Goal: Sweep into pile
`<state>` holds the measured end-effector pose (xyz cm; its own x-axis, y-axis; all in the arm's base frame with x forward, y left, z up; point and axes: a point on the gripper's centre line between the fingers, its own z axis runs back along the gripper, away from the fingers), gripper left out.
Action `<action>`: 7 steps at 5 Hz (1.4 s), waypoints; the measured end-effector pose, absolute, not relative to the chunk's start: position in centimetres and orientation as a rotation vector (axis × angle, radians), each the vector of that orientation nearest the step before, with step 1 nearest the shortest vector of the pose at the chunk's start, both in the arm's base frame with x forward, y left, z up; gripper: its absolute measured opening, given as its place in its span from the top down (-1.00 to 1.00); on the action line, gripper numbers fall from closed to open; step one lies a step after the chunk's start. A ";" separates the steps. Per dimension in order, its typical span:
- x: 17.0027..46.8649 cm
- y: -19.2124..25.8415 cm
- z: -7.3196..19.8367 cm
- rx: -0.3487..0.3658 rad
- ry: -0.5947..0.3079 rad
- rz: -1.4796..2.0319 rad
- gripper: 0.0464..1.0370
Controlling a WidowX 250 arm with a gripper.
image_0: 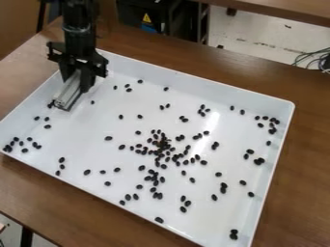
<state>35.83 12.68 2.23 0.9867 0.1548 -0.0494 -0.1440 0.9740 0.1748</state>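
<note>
We had the gripper (pixel 76 81) at the upper-left corner of the white plastic tray (pixel 193 79), grasping a slotted metal bar (pixel 67 94) between its fingers. Our black beans (pixel 161 145) lay scattered across the tray floor, thickest in a loose cluster near the middle, with smaller groups by the walls. The tray sat on a brown wooden table (pixel 309 159).

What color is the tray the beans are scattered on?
The tray is white, as the camera view shows.
</note>
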 end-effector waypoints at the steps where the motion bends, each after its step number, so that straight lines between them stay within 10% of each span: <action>1: 36.1 13.6 1.7 0.167 0.065 0.145 0.36; 4: 37.5 15.9 0.3 0.199 0.110 0.080 0.36; 7: 38.9 11.7 -0.5 0.016 0.108 -0.110 0.36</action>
<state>38.93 11.66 -0.51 0.9881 -0.1086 -0.1089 0.1103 0.9939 0.0099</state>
